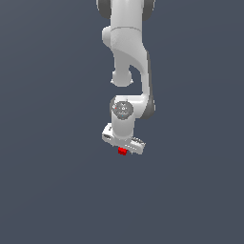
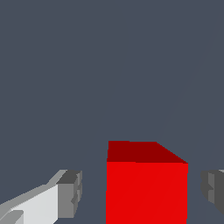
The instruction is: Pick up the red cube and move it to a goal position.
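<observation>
The red cube [image 2: 147,192] fills the lower middle of the wrist view, sitting between my two fingers. A narrow strip of grey floor shows on each side of it, so the finger pads [image 2: 71,193] stand apart from its faces. My gripper [image 2: 142,189] is open around the cube. In the exterior view the white hand of the gripper [image 1: 123,144] points down at the middle of the scene. Only a small red edge of the cube [image 1: 122,151] peeks out beneath it, and the fingers themselves are hidden by the hand.
A plain dark grey floor [image 1: 52,181] stretches all around. The white arm [image 1: 127,52] comes down from the exterior view's upper middle. No other object shows.
</observation>
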### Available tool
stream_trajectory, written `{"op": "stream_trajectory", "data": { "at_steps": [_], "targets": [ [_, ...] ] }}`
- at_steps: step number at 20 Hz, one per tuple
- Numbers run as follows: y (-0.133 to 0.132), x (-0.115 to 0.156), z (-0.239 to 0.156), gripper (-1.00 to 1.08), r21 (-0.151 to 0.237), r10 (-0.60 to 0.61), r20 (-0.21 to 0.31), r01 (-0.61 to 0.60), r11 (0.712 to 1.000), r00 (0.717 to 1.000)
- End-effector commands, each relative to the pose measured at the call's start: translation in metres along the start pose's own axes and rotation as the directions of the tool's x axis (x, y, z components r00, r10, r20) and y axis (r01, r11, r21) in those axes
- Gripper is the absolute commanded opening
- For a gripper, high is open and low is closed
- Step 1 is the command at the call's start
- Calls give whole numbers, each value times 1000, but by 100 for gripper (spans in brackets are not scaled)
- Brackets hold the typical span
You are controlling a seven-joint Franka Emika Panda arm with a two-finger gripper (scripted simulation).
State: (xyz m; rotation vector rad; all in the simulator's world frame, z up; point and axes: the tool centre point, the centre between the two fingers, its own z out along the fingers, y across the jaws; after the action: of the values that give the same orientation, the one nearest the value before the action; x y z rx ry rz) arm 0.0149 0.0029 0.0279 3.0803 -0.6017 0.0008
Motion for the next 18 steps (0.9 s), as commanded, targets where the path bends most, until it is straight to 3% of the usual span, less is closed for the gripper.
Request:
{"op": "stream_trajectory", "data": {
  "at_steps": [1, 4, 5, 18],
  "targets": [
    [-2, 1, 6, 100, 2, 15, 1, -15, 1000, 1000],
    [-3, 1, 8, 100, 2, 20, 1, -20, 1000, 1000],
    [-3, 1, 8, -100, 2, 20, 1, -20, 1000, 1000],
    [-3, -1, 7, -100, 3, 19, 1, -19, 1000, 1000]
  ]
}}
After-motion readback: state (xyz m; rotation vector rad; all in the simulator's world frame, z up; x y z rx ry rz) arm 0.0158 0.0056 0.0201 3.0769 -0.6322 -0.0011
